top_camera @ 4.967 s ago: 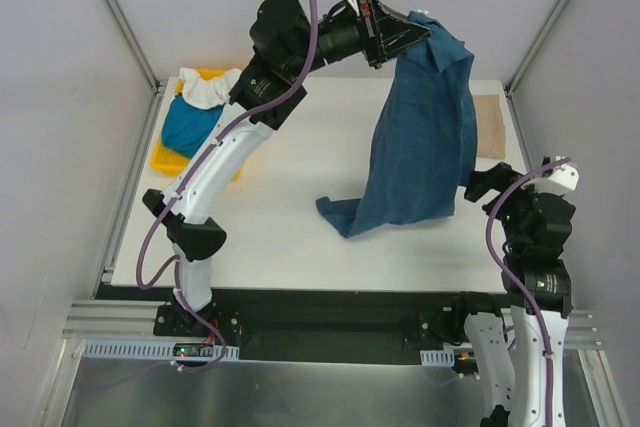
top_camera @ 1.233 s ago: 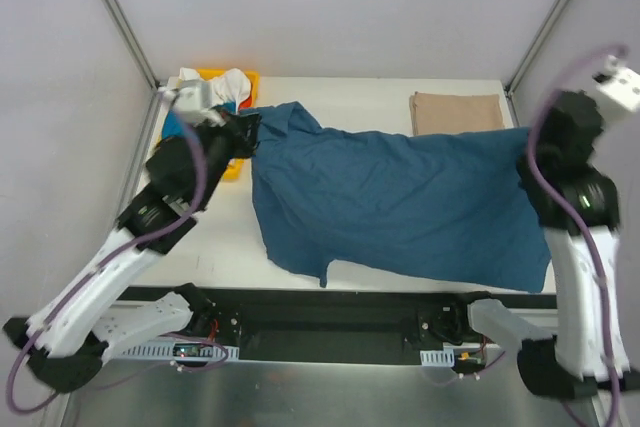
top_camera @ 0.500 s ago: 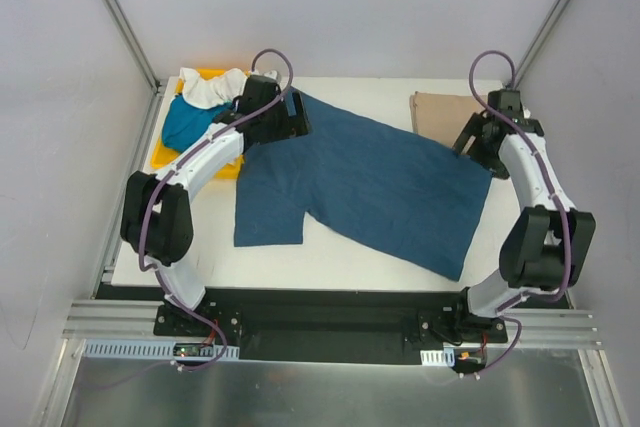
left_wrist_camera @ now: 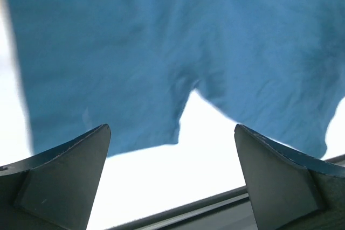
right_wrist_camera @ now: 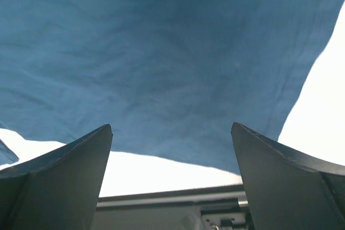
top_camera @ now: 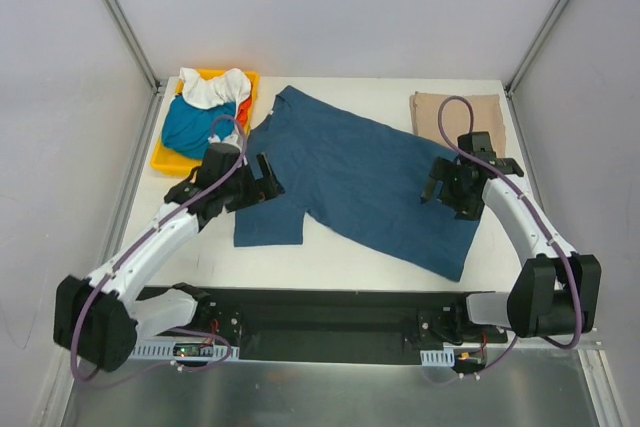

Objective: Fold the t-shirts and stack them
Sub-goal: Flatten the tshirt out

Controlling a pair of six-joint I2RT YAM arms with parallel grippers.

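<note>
Counting five t-shirts: one navy t-shirt [top_camera: 370, 182] lying spread flat mid-table, one beige t-shirt [top_camera: 457, 112] sitting folded at the far right corner, and one teal t-shirt [top_camera: 185, 129], one white t-shirt [top_camera: 205, 87] and one orange-red t-shirt [top_camera: 243, 109] bunching in one yellow tray [top_camera: 163, 160]. Hovering over the navy one with two grippers, left gripper [top_camera: 264, 179] and right gripper [top_camera: 436, 185], both gaping wide, gripping nothing.
</note>
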